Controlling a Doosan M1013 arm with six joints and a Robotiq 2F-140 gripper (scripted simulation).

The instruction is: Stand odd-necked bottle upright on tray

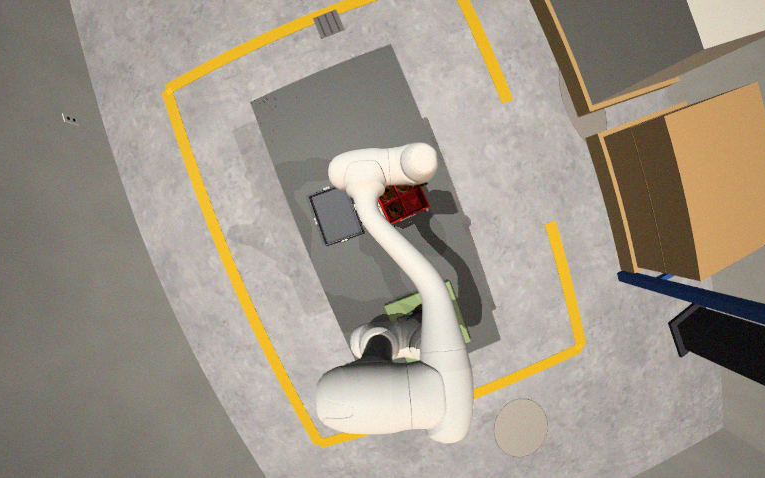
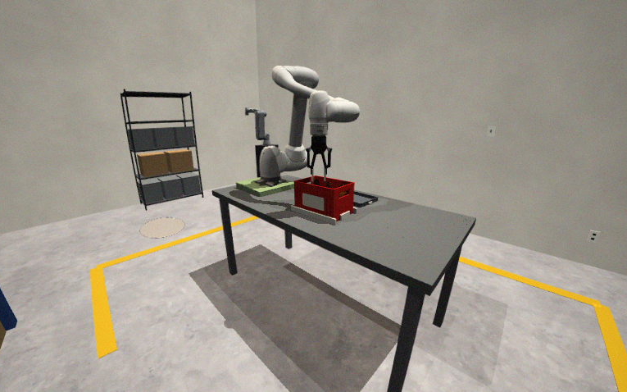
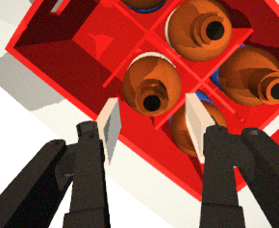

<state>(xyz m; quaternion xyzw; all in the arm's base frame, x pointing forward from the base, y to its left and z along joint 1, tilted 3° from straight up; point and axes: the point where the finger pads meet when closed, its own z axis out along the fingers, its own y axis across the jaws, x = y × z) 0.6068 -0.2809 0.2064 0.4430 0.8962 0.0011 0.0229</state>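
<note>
The red crate (image 1: 415,203) (image 2: 301,194) (image 3: 60,71) stands upright on the table with several brown bottles in its compartments. The wrist view shows one bottle (image 3: 151,81) just ahead of the gap between my fingers, its mouth near that gap. Another bottle (image 3: 182,134) is partly hidden behind the right finger. Two more bottles (image 3: 180,39) (image 3: 242,73) stand farther in, and one (image 3: 143,3) is cut off at the top edge. My gripper (image 2: 319,179) (image 3: 152,110) is part open, pointing down at the crate's top, holding nothing. The tray (image 1: 338,216) (image 2: 368,201) is level, with no bottle on it. Neck differences cannot be told.
Low pale rails (image 2: 311,216) (image 2: 347,213) lie along the crate's base. The tray lies beside the crate on the grey table (image 1: 343,112) (image 2: 403,234). The arm's green base plate (image 1: 402,306) (image 2: 257,189) is at the table's other end. The arm covers part of the crate from above.
</note>
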